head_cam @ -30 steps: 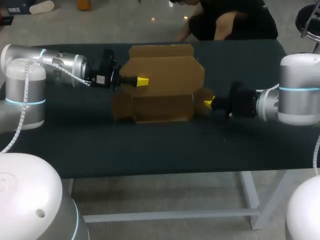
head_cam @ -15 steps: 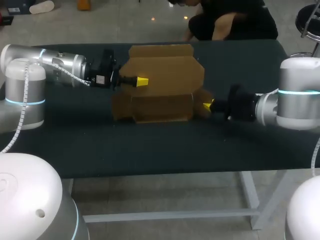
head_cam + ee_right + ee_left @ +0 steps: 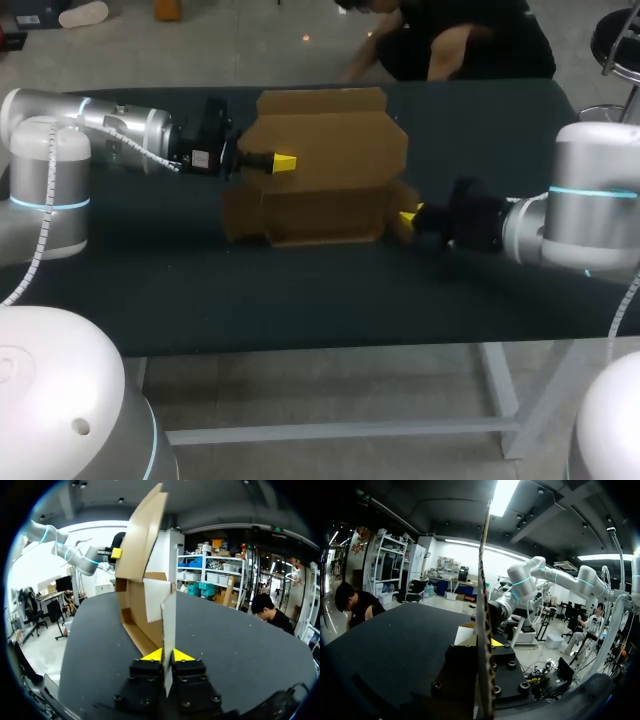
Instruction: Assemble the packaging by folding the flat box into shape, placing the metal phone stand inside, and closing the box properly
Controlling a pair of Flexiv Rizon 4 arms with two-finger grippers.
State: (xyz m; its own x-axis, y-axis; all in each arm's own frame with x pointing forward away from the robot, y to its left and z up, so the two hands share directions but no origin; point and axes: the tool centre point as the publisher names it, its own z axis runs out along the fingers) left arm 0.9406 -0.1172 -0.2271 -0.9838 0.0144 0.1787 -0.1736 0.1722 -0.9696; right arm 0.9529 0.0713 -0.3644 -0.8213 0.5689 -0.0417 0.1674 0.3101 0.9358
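The brown cardboard box (image 3: 325, 150) stands half folded in the middle of the table, its large lid panel raised. My left gripper (image 3: 285, 162) is at the lid's left side, shut on that panel; in the left wrist view the panel's edge (image 3: 482, 580) runs straight up between the fingers of the left gripper (image 3: 484, 645). My right gripper (image 3: 408, 216) is at the box's right end. In the right wrist view the right gripper (image 3: 167, 656) is shut on a thin side flap (image 3: 168, 615), with the box body (image 3: 142, 540) ahead. No phone stand shows in any view.
The dark table top (image 3: 300, 290) stretches from the box to the front edge. My right arm (image 3: 520, 587) shows beyond the box in the left wrist view.
My right gripper has moved left and slightly toward the front, carrying the side flap in against the box. The left arm and the lid panel have stayed still.
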